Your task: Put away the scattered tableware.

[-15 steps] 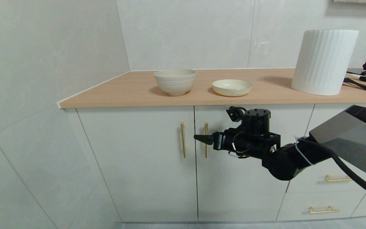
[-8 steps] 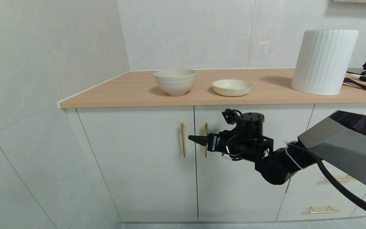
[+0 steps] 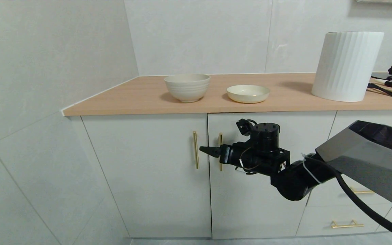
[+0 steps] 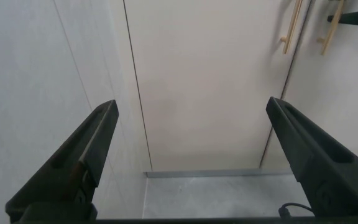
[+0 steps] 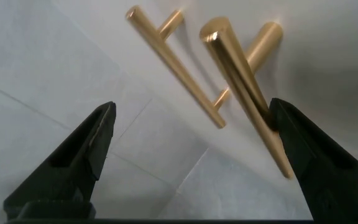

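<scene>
A cream ribbed bowl (image 3: 187, 87) and a shallow cream dish (image 3: 248, 93) stand on the wooden countertop (image 3: 138, 98). Below it, my right gripper (image 3: 207, 150) is at the cabinet's double doors, level with the two gold bar handles. In the right wrist view the gripper (image 5: 191, 109) is open. The right door's handle (image 5: 241, 93) lies between its fingers, close to one of them, and the left door's handle (image 5: 173, 62) sits farther off. My left gripper (image 4: 191, 102) hangs open and holds nothing, low before the left cabinet door (image 4: 210, 93).
A tall white ribbed cylinder (image 3: 347, 66) stands at the counter's right, with black utensils (image 3: 391, 85) beyond it. Drawers with gold pulls (image 3: 347, 224) sit to the right of the doors. A tiled wall (image 3: 29, 102) closes the left side.
My right gripper has moved left and slightly lower, so its fingertips now reach past the right door's handle. The bowl and the dish have not moved.
</scene>
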